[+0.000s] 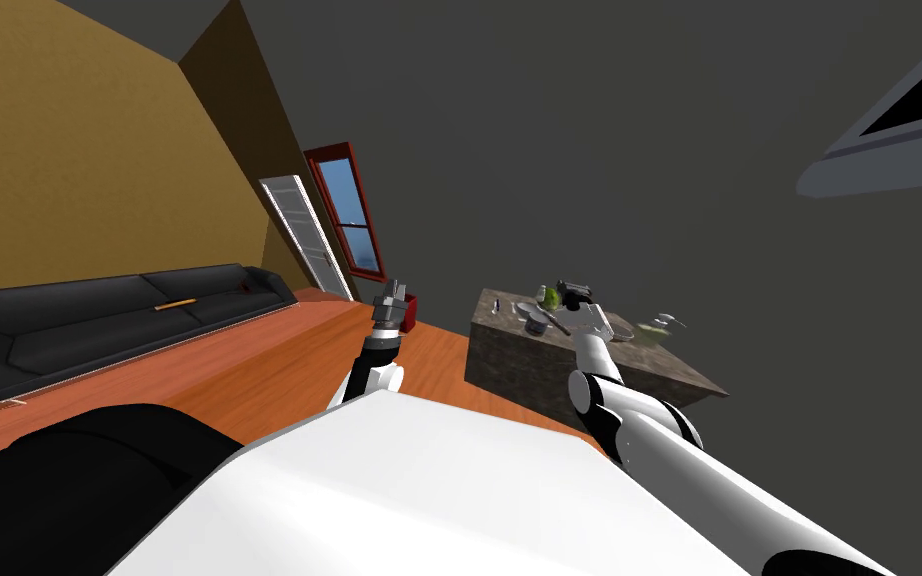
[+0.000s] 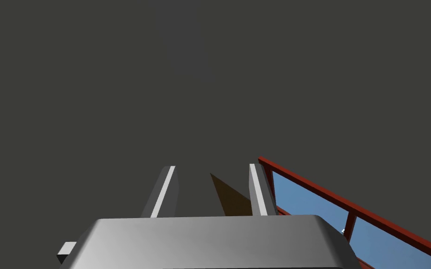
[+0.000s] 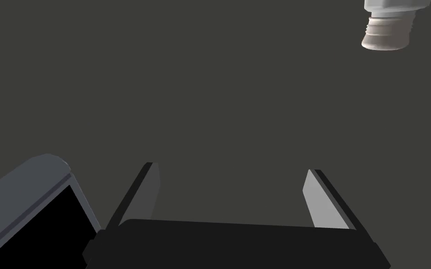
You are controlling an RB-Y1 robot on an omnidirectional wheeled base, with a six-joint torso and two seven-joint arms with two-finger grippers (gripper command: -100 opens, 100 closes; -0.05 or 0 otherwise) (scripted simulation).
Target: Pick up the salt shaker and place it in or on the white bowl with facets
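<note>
Right end effector [image 1: 574,293] over cluttered tabletop [image 1: 649,365].
I see its fingers [image 3: 142,198] wide apart; left end effector [image 2: 212,166] raised nearer me, fingers [image 2: 165,191] narrowly apart.

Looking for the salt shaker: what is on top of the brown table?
The table holds a green thing, a grey plate and small pale dishes. The right gripper and forearm cover part of it.
</note>
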